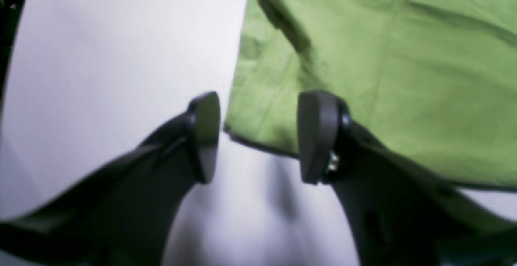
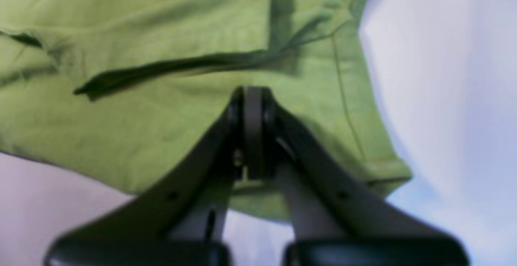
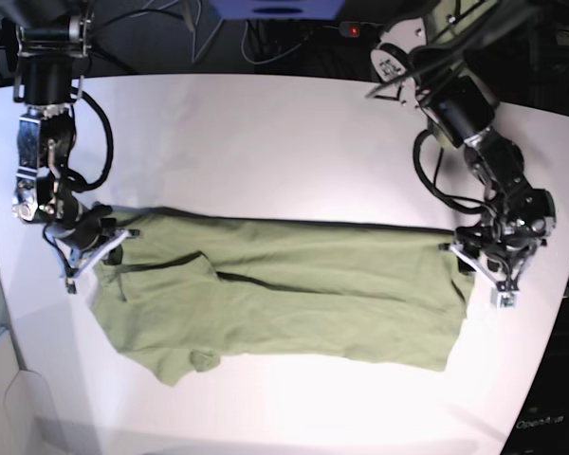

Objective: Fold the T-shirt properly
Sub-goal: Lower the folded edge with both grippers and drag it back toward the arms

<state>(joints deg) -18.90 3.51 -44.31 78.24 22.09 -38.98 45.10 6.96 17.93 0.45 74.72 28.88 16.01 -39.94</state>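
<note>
The T-shirt (image 3: pixel 284 294) lies half folded on the worktop (image 3: pixel 266 142). Right fingers (image 2: pixel 253 133) pinch its edge; left fingers (image 1: pixel 206 137) stand apart, straddling a corner, and should close next.

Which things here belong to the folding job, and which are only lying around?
Belong to the job:
T-shirt, spread on the table
left gripper, open at the shirt's corner
right gripper, shut over the shirt's edge

Only around:
white table
black cables behind the table
</note>
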